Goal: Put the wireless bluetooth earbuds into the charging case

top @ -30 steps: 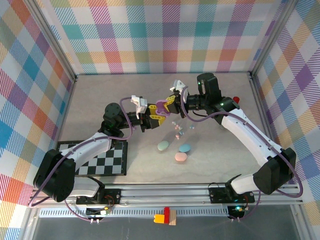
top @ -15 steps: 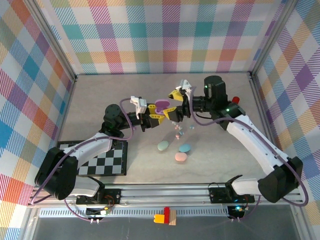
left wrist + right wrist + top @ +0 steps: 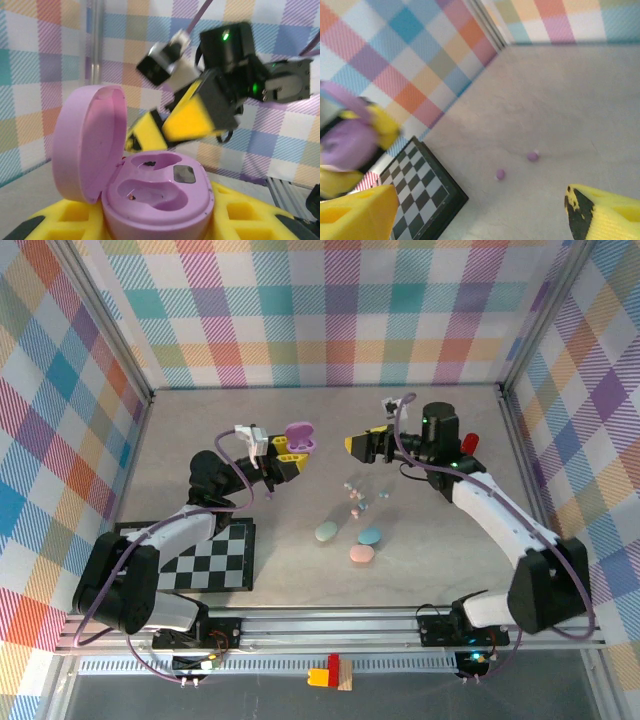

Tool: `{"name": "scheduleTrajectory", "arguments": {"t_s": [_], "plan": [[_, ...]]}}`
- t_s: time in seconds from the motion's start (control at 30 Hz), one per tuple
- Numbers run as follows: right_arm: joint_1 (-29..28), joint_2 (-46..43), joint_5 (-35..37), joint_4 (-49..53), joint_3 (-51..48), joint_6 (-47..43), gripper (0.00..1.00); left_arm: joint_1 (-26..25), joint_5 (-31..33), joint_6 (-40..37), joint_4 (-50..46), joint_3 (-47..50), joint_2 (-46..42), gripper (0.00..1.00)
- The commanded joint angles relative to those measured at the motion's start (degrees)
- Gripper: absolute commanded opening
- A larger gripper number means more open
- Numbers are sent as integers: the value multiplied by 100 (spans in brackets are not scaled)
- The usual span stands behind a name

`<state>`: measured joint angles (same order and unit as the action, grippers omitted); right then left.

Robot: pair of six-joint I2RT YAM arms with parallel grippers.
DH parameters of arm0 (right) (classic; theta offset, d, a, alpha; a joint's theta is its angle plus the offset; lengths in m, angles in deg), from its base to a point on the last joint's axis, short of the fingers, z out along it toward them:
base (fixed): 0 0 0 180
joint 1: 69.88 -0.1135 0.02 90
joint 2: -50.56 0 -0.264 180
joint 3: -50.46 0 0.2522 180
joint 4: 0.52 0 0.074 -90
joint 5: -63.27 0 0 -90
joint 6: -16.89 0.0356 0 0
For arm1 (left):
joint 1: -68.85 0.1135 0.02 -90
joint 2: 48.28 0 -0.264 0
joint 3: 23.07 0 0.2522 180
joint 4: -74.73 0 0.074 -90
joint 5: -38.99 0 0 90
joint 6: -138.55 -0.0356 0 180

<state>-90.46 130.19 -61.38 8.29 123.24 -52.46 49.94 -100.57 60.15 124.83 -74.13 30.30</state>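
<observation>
The left pincer (image 3: 288,444) is clamped on the open purple charging case (image 3: 156,192), which has its lid tipped up and its two sockets facing upward. Facing it and well apart, the right pincer (image 3: 362,446) has its jaws spread wide. Beneath the left pincer, two purple earbuds (image 3: 500,174) lie on the bench (image 3: 580,100). Beyond them, toward the arm bases, rest a mint case (image 3: 326,531), a blue case (image 3: 371,536) and a pink case (image 3: 362,555).
</observation>
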Motion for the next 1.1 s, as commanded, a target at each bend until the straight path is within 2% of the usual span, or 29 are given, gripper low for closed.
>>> {"name": "scheduleTrajectory", "arguments": {"t_s": [0.0,0.13,0.23,0.37,0.5,0.63,0.93,1.07], "plan": [[-219,577,472,73,98,531,85,166,143,124,442,81,-377,35],[-634,1485,838,528,628,944,81,282,190,26,181,65,-616,35],[-954,2120,855,382,872,1389,77,374,245,-60,3,91,-774,35],[-1322,2834,975,491,1413,1497,62,525,217,-22,-65,74,-920,35],[-1519,3424,1162,471,1814,2181,53,608,201,-25,-225,33,-1048,35],[-1742,3999,1358,299,2159,2780,51,626,202,-32,-272,2,-1081,35],[-1836,4953,1580,1037,3506,2447,51,631,131,20,-251,10,-1114,35],[-1836,5375,1694,1531,4134,2308,47,630,122,27,-212,12,-1110,35]]}}
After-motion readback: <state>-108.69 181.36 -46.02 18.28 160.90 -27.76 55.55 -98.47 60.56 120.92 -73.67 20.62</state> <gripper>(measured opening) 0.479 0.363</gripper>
